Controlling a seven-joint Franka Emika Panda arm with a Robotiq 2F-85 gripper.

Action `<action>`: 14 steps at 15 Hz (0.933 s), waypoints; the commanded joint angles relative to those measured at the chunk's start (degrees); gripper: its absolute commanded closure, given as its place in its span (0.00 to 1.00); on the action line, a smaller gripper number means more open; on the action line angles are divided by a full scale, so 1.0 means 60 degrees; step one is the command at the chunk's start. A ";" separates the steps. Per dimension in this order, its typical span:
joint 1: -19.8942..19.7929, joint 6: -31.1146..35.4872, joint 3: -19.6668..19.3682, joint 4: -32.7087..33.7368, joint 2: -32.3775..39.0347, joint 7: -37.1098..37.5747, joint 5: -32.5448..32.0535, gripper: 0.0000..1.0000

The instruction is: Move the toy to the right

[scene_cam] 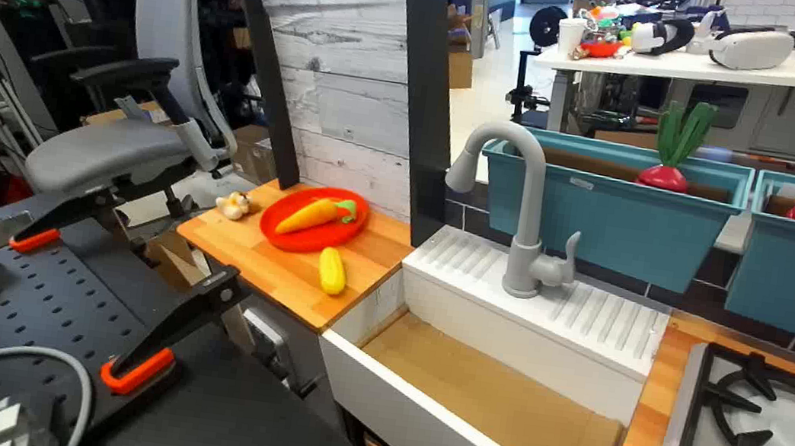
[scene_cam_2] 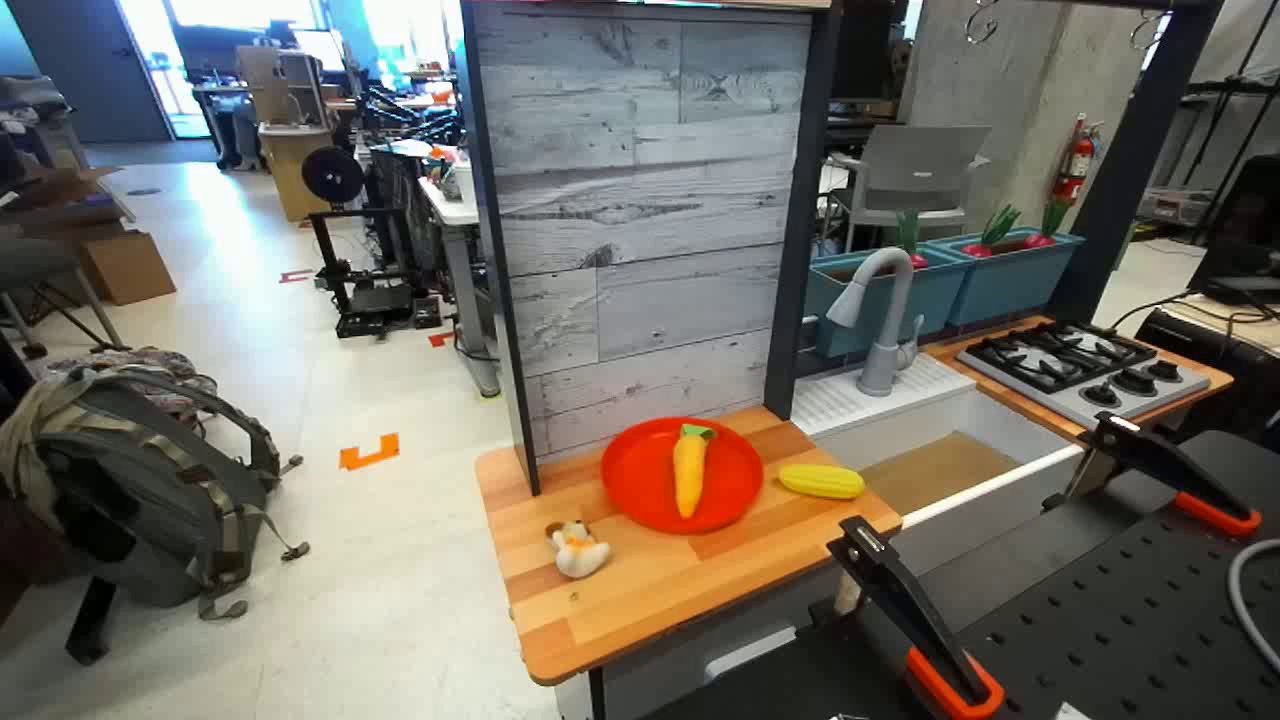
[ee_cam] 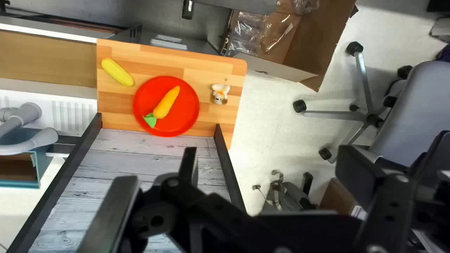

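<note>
A small white and brown toy with an orange patch (scene_cam: 233, 206) (scene_cam_2: 578, 550) (ee_cam: 220, 93) lies on the wooden counter, beside a red plate (scene_cam: 291, 240) (scene_cam_2: 635, 480) (ee_cam: 186, 116). A toy carrot (scene_cam: 306, 216) (scene_cam_2: 689, 475) (ee_cam: 167, 103) with a green top lies on the plate. A yellow toy corn (scene_cam: 332, 271) (scene_cam_2: 820, 481) (ee_cam: 117, 72) lies on the counter on the plate's other side, near the sink. My gripper (ee_cam: 270, 165) is open in the wrist view, with nothing between its fingers. It is apart from all the toys and out of sight in both exterior views.
A sink (scene_cam: 446, 437) with a grey faucet (scene_cam: 532, 195) adjoins the wooden counter (scene_cam_2: 620, 610). A wood-patterned panel (scene_cam_2: 640, 200) with dark posts rises behind the plate. A stove (scene_cam: 792, 436) stands beyond the sink. Black clamps (scene_cam: 177, 324) stick up at the black table's edge.
</note>
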 commanded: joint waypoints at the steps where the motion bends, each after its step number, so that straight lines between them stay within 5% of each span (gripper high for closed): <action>1: -0.0051 -0.0020 0.0044 0.0028 0.0003 -0.0013 0.0018 0.00; 7: -0.0150 0.0245 -0.0014 0.0003 0.0263 -0.0054 -0.0052 0.00; 14: -0.0379 0.1554 0.0006 0.0211 0.2209 -0.0056 -0.0210 0.00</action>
